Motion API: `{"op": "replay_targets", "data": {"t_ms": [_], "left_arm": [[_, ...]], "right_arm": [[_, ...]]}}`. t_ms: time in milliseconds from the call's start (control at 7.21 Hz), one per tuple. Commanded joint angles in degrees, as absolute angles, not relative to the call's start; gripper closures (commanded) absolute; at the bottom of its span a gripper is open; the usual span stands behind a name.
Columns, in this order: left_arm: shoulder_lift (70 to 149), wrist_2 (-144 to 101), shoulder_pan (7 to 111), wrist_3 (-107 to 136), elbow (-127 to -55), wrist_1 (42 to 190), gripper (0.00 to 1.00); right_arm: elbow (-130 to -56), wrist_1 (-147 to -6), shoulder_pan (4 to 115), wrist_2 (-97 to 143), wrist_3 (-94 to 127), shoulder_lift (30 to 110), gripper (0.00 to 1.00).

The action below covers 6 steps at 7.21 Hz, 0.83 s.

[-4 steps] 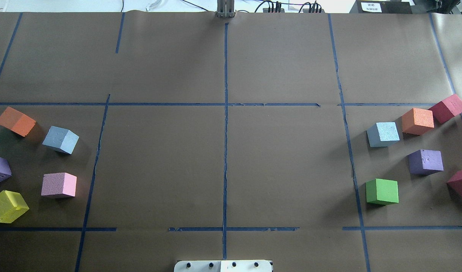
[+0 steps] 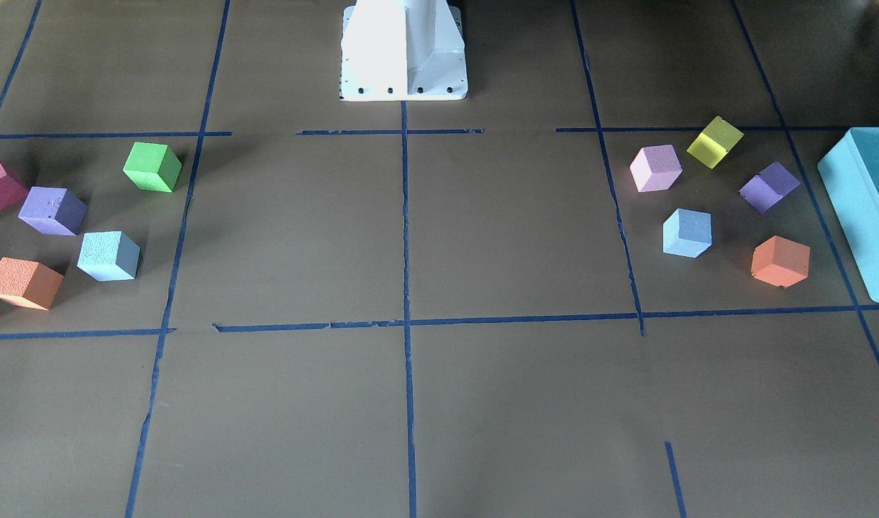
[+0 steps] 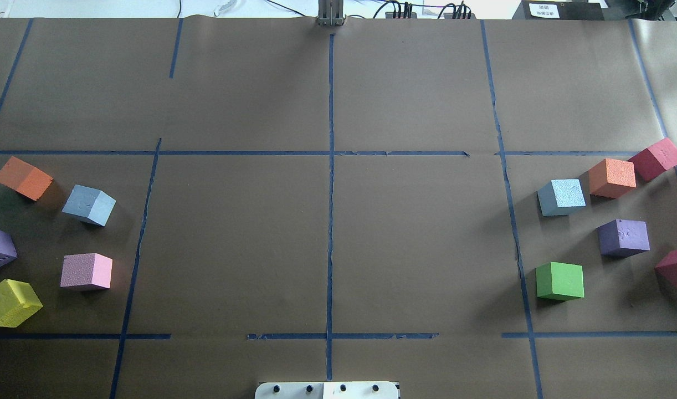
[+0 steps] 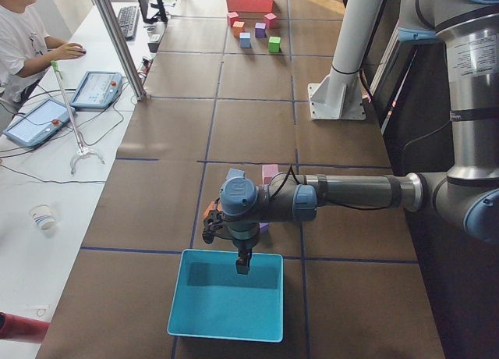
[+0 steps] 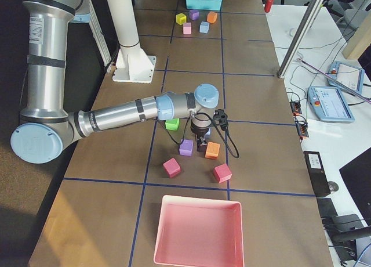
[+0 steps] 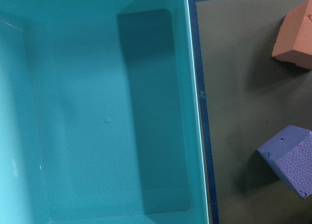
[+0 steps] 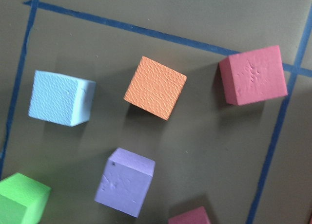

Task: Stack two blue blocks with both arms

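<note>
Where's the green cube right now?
The green cube sits on the right side of the overhead view, beside a blue tape line, with a blue block beyond it and a purple cube to its right.

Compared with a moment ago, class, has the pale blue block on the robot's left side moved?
No. In the overhead view the blue block sits where it did, just as far from the slanted tape line beside it.

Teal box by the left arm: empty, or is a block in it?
Empty. The teal box shows a bare floor in the exterior left view, and the left wrist view shows only bare teal in the part it covers.
</note>
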<state>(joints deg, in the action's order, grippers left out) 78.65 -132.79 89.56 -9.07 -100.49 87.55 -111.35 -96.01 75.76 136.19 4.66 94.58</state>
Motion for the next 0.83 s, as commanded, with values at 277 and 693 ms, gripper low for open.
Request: {"op": "replay_targets", "data": {"t_ms": [277,693], "left_arm": [[78.6,-132.8,89.6,-9.1,-101.0,87.5,0.0],[78.6,-132.8,89.6,-9.1,-101.0,87.5,0.0]], "right_arm": [[-108.7,-79.9,59.6,126.7,39.1,86.2,0.0],[-101.7,-70.0,54.4,122.8,42.7,86.7,0.0]]}}
